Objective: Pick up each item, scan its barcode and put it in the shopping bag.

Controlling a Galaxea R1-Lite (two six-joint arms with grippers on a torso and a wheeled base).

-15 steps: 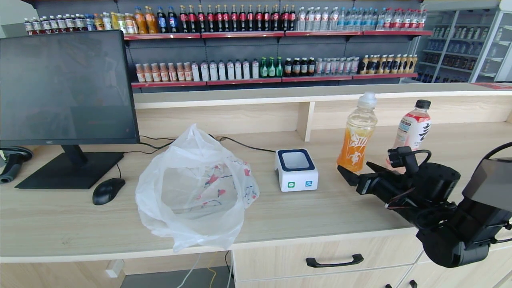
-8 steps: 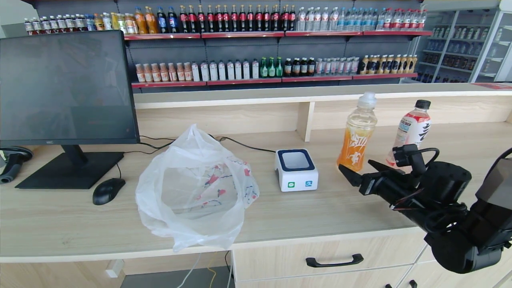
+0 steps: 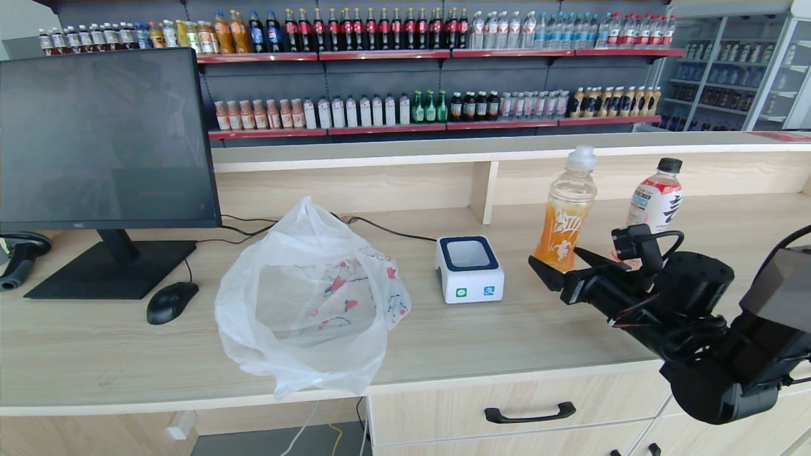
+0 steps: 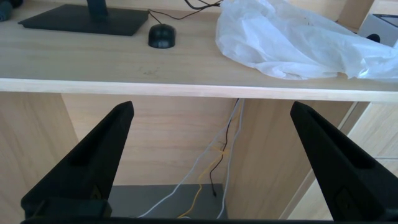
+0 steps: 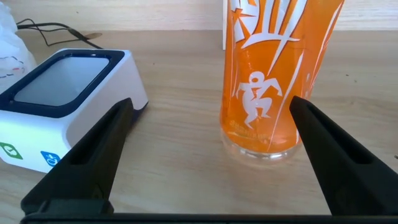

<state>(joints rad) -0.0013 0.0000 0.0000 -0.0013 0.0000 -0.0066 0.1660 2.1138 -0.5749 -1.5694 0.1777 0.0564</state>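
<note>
An orange drink bottle (image 3: 565,212) (image 5: 273,74) stands upright on the counter right of the white scanner box (image 3: 469,269) (image 5: 62,106). A white-labelled bottle with a black cap (image 3: 656,199) stands further right. The clear plastic shopping bag (image 3: 310,301) (image 4: 292,37) sits open left of the scanner. My right gripper (image 3: 556,258) (image 5: 211,109) is open just in front of the orange bottle, its fingers wide on either side of the bottle's base and not touching it. My left gripper (image 4: 211,109) is held level and open in front of the counter's front edge, holding nothing.
A monitor (image 3: 104,139), a mouse (image 3: 171,302) and a handheld scanner (image 3: 19,256) occupy the counter's left. Cables (image 3: 380,228) run behind the bag. A raised back ledge with a divider (image 3: 485,190) bounds the counter. Drawers (image 3: 529,415) sit below.
My right arm dipped to the right, then came back left, bringing the open gripper slightly closer to the orange bottle. Bottles, scanner and bag have not moved.
</note>
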